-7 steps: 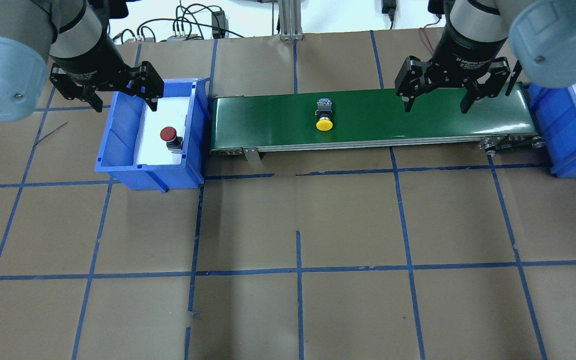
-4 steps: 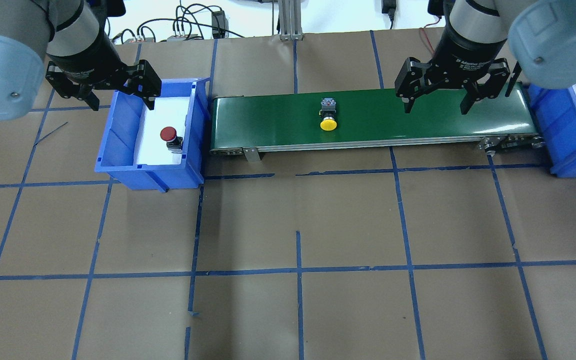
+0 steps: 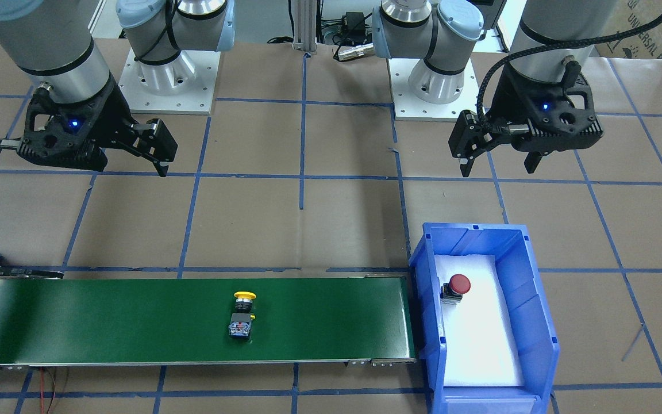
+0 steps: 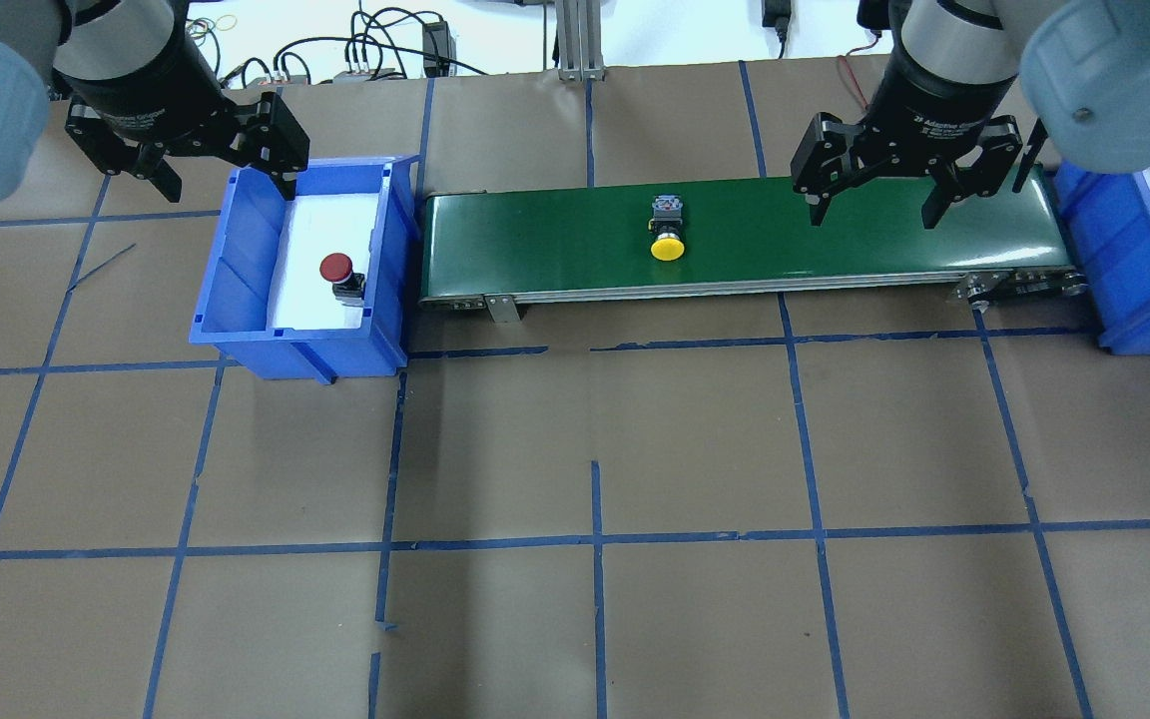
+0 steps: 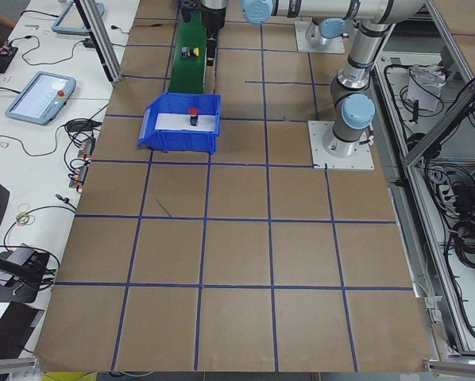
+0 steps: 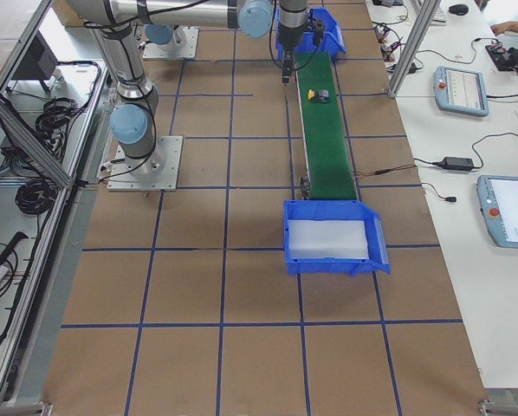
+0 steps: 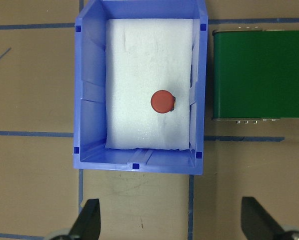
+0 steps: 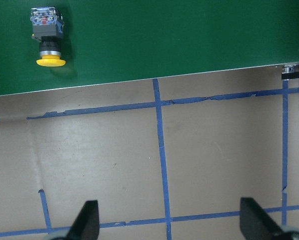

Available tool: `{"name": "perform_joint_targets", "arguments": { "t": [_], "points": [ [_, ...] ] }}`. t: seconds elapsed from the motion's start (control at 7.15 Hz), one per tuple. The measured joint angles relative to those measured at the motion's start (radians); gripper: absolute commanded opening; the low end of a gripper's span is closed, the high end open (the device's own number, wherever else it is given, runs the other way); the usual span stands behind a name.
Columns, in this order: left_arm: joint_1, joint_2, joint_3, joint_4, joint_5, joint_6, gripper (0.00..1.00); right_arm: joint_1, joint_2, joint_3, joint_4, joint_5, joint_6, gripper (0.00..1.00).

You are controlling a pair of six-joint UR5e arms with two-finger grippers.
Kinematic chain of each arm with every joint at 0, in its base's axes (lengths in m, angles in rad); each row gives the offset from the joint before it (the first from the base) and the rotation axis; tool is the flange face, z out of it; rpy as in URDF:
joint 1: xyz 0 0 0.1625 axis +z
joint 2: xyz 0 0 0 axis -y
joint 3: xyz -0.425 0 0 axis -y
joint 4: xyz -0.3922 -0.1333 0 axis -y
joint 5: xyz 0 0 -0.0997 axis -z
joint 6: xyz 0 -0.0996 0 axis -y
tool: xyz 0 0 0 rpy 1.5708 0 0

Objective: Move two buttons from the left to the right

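The yellow button (image 4: 667, 240) (image 3: 243, 310) (image 8: 49, 45) lies on its side near the middle of the green conveyor belt (image 4: 835, 245). The red button (image 4: 338, 272) (image 3: 457, 286) (image 7: 162, 101) stands on white foam in the left blue bin (image 4: 236, 300). High above that bin's rear rim, my left gripper (image 4: 226, 182) (image 3: 499, 168) (image 7: 172, 222) is open and holds nothing. My right gripper (image 4: 874, 215) (image 8: 170, 220) hangs open and empty over the table in front of the belt's right part, well to the right of the yellow button.
A second blue bin (image 4: 1124, 260) (image 6: 333, 238) with white foam stands at the belt's right end. Brown paper with blue tape lines covers the table. Cables and an aluminium post (image 4: 575, 40) sit at the far edge.
The yellow button has travelled a little to the right along the belt. My left gripper has drawn back and up from the left bin. The right gripper has stayed put.
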Motion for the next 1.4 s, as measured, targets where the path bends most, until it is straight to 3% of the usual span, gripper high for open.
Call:
{"name": "perform_joint_targets", "arguments": {
  "t": [1.4],
  "points": [
    [0.0, -0.001, -0.018, 0.007, -0.001, 0.001, 1.0, 0.0, 0.0, 0.002, 0.002, 0.0, -0.002, 1.0]
  ]
}}
